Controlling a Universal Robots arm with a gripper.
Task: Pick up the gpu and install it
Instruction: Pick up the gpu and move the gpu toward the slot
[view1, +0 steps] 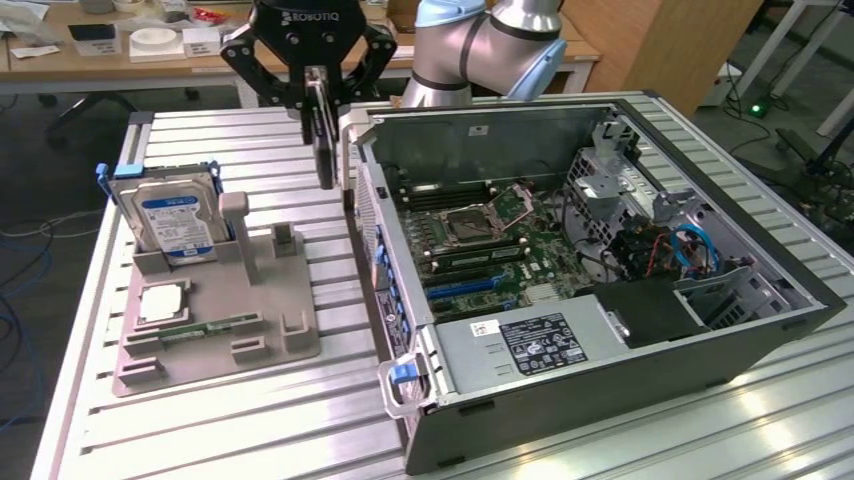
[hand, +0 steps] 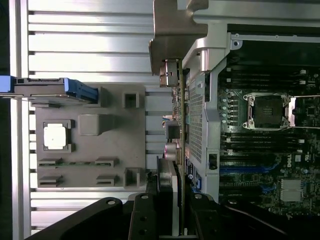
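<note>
Carry step: gripper (view1: 320, 100) jaws pinching gpu (view1: 324, 150) upright at upper centre, just outside case (view1: 467, 130); seating likely demands careful alignment inside.

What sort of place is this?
Probably a robotics lab: a black gripper holds a thin dark expansion card above a ribbed aluminium table, beside an open black computer case; wooden desks stand behind.

Looks like a robotics lab or workshop, a ribbed aluminium bench (view1: 200, 430) used as the work surface, an opened desktop PC case (view1: 667, 385) laid on it, a grey parts fixture (view1: 267, 300) set beside, a robot arm (view1: 461, 45) seen behind, cluttered wooden desks (view1: 54, 62) spotted further back.
</note>
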